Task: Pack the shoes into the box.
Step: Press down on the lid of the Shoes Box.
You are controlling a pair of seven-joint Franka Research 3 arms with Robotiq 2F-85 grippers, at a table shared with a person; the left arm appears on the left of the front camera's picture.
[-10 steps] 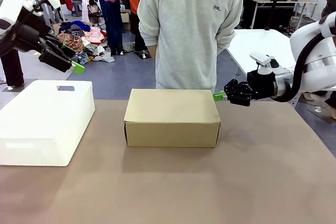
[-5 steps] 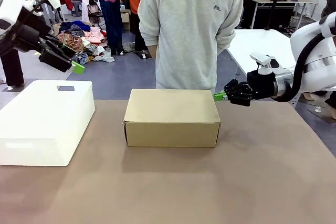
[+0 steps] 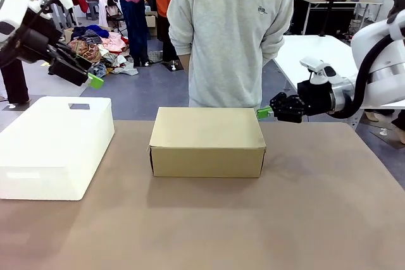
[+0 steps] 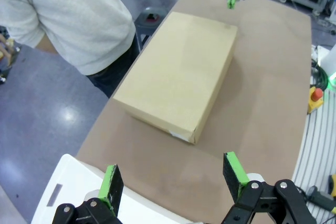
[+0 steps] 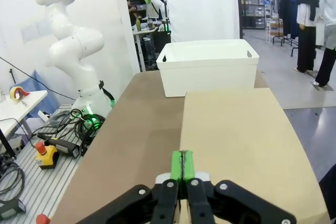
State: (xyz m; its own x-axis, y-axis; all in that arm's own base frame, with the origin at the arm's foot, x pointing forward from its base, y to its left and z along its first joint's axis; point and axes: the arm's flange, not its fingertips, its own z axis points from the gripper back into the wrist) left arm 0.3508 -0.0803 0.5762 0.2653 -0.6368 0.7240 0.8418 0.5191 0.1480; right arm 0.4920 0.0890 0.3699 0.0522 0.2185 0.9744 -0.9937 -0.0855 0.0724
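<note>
Shoebox of plain brown cardboard (image 3: 207,140), its flap lid down, sits mid-tabletop just ahead of and below the right pincer (image 3: 264,113), whose green-padded fingers are pressed together on nothing at the box's far right corner. The left pincer (image 3: 95,81), fingers spread wide and empty, hangs high above the white plastic bin (image 3: 54,147), with the box well off beyond its tips. A person in a grey sweatshirt (image 3: 229,30) stands just behind the box. Likely risks: a closed-finger nudge at that corner could slide the light box across the brown tabletop (image 3: 253,219) rather than lift the lid, or skid it toward the person. Whether shoes lie inside cannot be told.
</note>
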